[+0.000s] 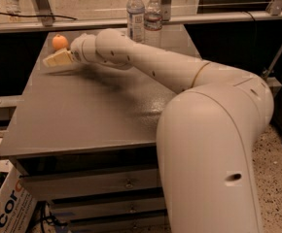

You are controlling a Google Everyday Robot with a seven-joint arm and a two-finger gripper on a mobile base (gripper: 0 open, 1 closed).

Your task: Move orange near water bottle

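I see a dim, warm-toned scene, lit from overhead. The grey table [58, 125] takes a speckled sheen in its middle, just left of the arm [214, 130]. The arm's pale shell is the brightest surface, and its near underside falls into shade. A soft shadow lies on the table under the arm and under the gripper [53, 60], which is over the far left corner, just beside the orange [60, 41]. The orange glows against the dull surface. The water bottles [135, 13] at the far edge catch small highlights. The spaces left and right of the table are almost black.
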